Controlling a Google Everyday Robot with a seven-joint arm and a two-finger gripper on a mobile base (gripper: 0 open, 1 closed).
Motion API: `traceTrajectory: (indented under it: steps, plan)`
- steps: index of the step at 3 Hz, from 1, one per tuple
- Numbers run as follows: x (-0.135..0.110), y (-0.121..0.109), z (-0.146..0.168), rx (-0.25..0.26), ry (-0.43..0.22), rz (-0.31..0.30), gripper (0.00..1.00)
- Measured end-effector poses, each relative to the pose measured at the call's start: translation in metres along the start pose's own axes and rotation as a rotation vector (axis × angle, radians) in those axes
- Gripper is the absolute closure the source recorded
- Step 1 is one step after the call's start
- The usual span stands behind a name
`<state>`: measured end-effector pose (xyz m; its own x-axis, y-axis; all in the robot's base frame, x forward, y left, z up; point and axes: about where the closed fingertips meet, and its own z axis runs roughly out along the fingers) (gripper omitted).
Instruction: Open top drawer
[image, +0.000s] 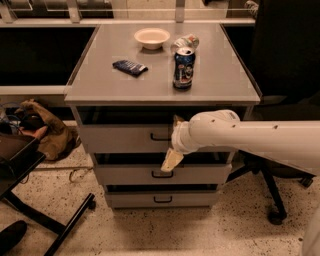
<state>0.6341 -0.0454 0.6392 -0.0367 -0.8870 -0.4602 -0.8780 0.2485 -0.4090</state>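
The top drawer (115, 139) is the tallest and widest of three light-grey fronts under the grey cabinet top, with a small dark bar handle (159, 137) at its centre. A dark gap shows above its front. My gripper (174, 141), on the end of a white arm coming in from the right, is against the drawer front just right of the handle. It is open: one pale finger (171, 160) points down-left over the gap above the middle drawer (125, 175), and the other sits near the drawer's upper edge. It holds nothing.
On the cabinet top (100, 80) stand a blue soda can (183, 68), a white bowl (152, 37), a dark snack packet (129, 67) and a crumpled bottle (186, 41). The bottom drawer (160, 199) is below. An office chair base (272, 200) is at the right; a black stand (45, 220) and a bag (47, 132) are at the left.
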Motion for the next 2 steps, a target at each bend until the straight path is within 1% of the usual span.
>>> traceTrajectory:
  steps: [2]
  plan:
    - [-0.0044, -0.0043, 0.0022, -0.003, 0.011, -0.011, 0.0]
